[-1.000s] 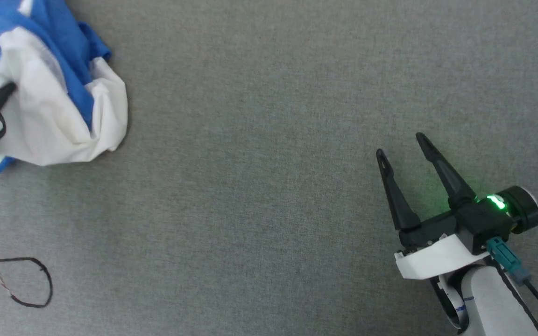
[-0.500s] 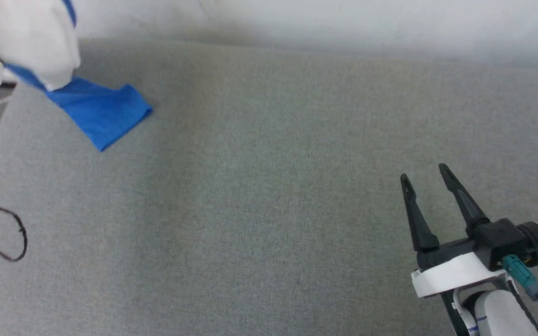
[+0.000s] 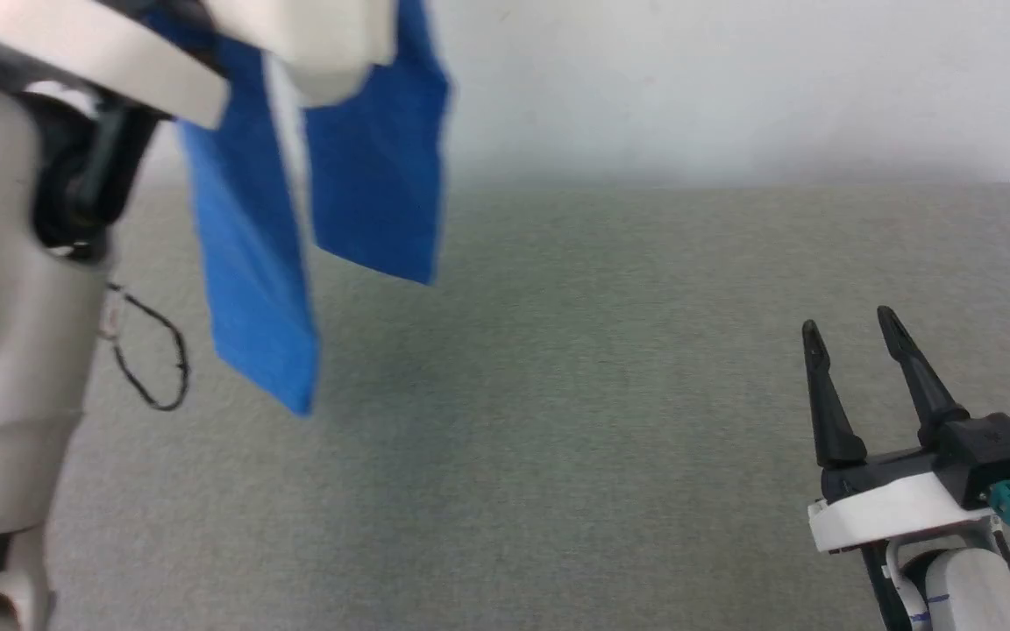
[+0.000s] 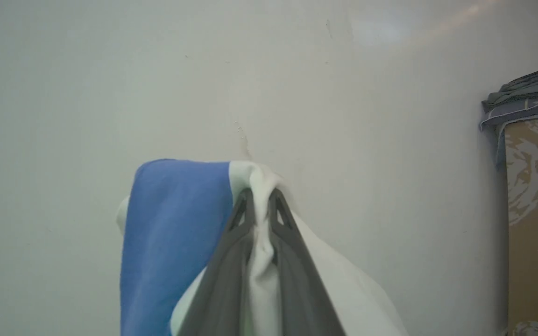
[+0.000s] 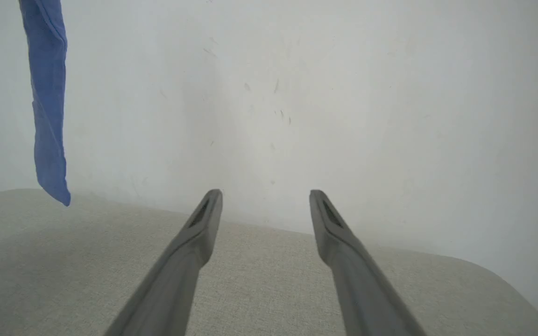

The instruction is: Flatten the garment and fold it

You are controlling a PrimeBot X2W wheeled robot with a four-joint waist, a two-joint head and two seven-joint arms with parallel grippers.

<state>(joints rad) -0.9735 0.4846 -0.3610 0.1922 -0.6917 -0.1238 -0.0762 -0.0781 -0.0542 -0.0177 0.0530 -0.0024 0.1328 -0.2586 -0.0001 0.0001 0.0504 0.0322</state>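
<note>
The T-shirt (image 3: pixel 246 263) hangs bunched above the grey fabric surface (image 3: pixel 558 438), its white cloth pinched between the fingers of the left gripper (image 4: pixel 260 196). The right gripper (image 3: pixel 849 320) stands wide and empty. Flattening and folding are both judged outstanding.

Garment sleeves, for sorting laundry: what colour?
Sleeves of the garment are bright blue; head view shows best.
</note>
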